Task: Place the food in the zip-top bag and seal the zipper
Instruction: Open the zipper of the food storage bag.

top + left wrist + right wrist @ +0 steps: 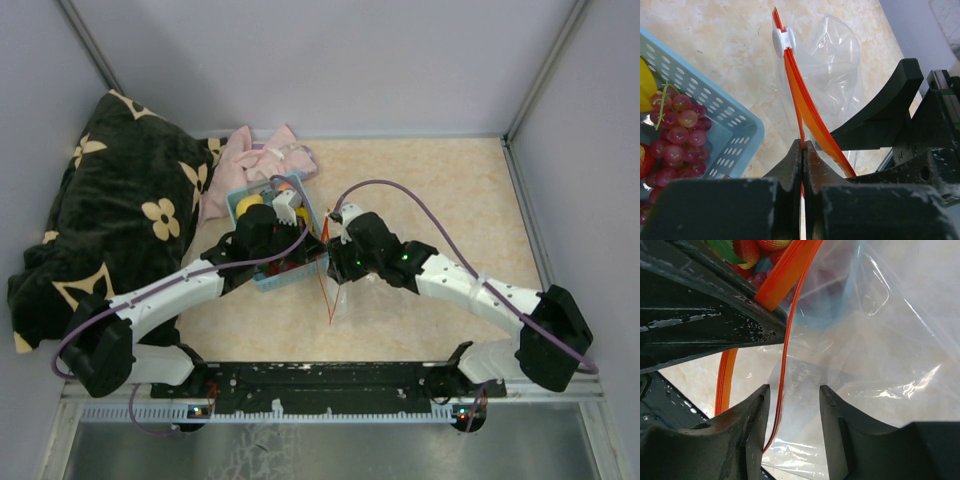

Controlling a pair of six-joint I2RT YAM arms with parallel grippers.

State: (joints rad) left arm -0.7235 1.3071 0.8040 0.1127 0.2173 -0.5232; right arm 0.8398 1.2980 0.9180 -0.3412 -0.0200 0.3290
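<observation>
I have the left gripper (802, 147) pressed together on the zipper (799, 95), pinching the thin red-orange strip between its fingertips. From there the strip runs straight up and away from the tips to the small white slider (783, 41) at its far end. The zip-top bag (840, 65) stands clear and crumpled just ahead and to the right of this gripper, over the pale worktop (715, 40). Off to the gripper's left sits the light-blue basket (725, 130), with the dark-red grapes (677, 135) lying inside it. The right gripper (791, 395) is spread: its two fingers (756, 415) stand apart, and one thin lip of the zipper passes through the gap between them, closer to the left finger. I cannot tell whether it touches that finger. Clear bag film fills the space ahead and to the right of this gripper. Above and left of its tips, the other arm's dark finger crosses the view with the thicker orange band against it. Beyond that, red and green fruit shows, some of it through the plastic.
</observation>
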